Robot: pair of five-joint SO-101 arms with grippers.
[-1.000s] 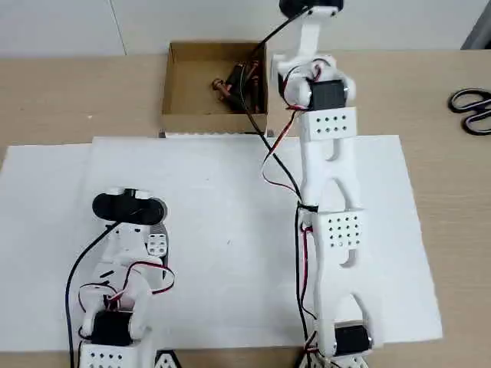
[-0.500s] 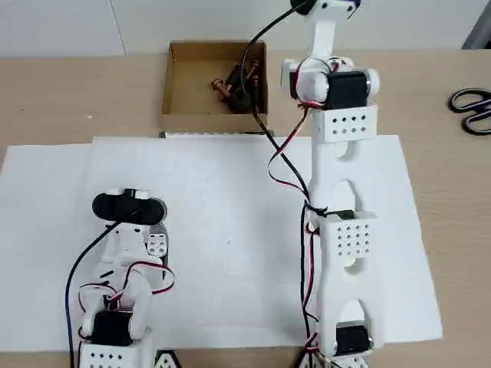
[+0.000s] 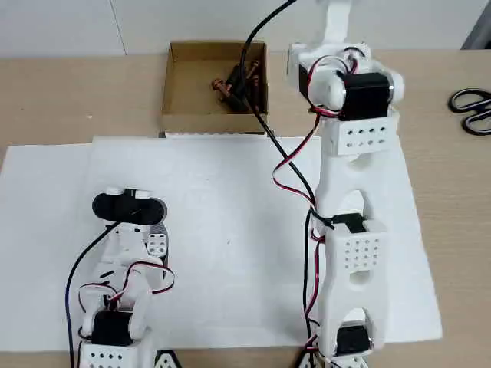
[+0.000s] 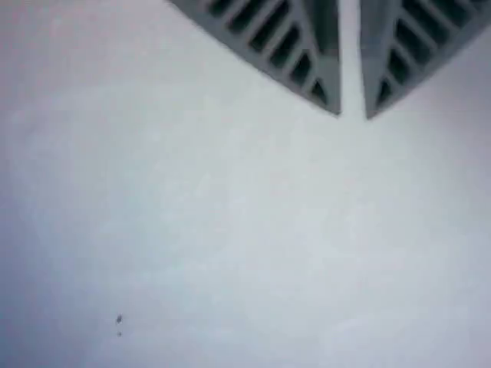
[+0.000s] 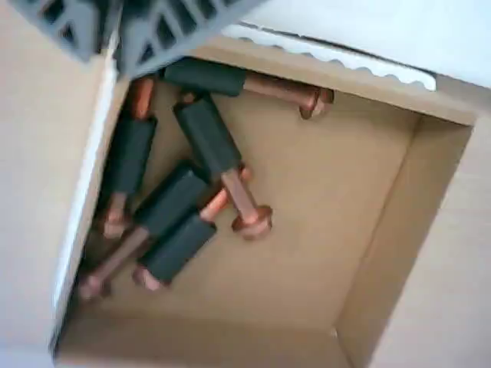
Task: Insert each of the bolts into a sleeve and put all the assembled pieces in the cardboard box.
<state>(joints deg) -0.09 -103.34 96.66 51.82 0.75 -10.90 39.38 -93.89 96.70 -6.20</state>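
The assembled pieces (image 3: 234, 83) lie heaped in the right half of the cardboard box (image 3: 165, 84) at the upper centre of the high view, copper bolt heads poking from dark sleeves. The right gripper (image 5: 115, 63) hangs at the box wall in the upper left of its wrist view, jaws closed to a slit and holding nothing. With the job seemingly done, that arm should rise clear before swinging home so its black cable (image 3: 253, 69) cannot drag the box, while the left gripper (image 4: 351, 115), likewise nearly closed and empty, can rest over the white paper (image 3: 230, 215)
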